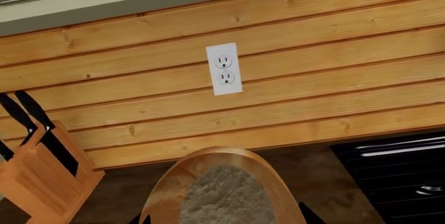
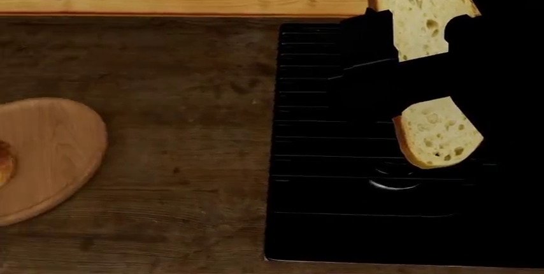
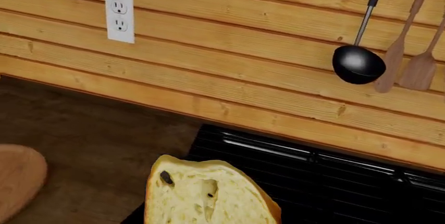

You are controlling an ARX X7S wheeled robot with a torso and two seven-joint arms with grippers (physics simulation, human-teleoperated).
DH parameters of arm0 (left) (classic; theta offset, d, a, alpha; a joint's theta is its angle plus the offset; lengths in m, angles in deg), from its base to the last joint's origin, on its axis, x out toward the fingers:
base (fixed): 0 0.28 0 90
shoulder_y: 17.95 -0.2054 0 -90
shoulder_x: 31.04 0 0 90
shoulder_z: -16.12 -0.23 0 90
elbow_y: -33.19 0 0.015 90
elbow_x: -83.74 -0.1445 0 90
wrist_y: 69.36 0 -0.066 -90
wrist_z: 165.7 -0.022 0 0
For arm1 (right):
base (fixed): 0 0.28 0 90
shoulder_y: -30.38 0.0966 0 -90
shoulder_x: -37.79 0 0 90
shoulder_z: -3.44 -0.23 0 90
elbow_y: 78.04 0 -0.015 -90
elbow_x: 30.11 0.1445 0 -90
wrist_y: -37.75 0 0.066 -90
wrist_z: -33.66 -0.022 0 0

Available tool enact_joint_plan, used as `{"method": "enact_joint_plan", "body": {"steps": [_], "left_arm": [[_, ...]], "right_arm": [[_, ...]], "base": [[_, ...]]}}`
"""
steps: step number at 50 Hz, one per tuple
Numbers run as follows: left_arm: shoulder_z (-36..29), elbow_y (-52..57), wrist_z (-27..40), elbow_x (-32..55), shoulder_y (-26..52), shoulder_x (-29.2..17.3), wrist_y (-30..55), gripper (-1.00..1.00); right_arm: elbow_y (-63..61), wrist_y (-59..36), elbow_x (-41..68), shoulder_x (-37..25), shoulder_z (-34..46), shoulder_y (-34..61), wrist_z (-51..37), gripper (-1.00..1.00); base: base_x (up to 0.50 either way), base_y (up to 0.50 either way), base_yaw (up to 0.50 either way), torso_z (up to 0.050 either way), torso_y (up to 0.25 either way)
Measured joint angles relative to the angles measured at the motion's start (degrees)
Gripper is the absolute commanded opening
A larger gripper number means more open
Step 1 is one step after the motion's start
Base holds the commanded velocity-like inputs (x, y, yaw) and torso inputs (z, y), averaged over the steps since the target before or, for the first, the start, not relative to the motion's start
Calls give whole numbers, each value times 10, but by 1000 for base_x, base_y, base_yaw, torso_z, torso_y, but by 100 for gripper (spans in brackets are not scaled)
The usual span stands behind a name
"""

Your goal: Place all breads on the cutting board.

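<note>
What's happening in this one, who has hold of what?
The robot's arms are up over the black stovetop with a pale bread slice lifted; its other end shows lower down. The right arm grips the slice. The round cutting board lies at the left on the wooden counter, with the small golden roll already on it.

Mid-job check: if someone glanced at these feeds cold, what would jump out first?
First, the big pale bread slice, held up in the air over the black stovetop at the right, with a dark gripper across its middle. Next, the round cutting board on the brown counter at far left, with the small golden roll just showing at the picture's edge. On the wooden wall behind, a white outlet and a hanging black ladle stand out.
</note>
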Motion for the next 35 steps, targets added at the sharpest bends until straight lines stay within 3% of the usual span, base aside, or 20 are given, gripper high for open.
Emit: {"method": "enact_joint_plan", "body": {"steps": [35], "left_arm": [[-1,-1,-2,-2,3,2,0,-100]], "right_arm": [[-1,6,-8,4,0,-5,6,-100]], "base": [[-1,500,0,0,0]]}}
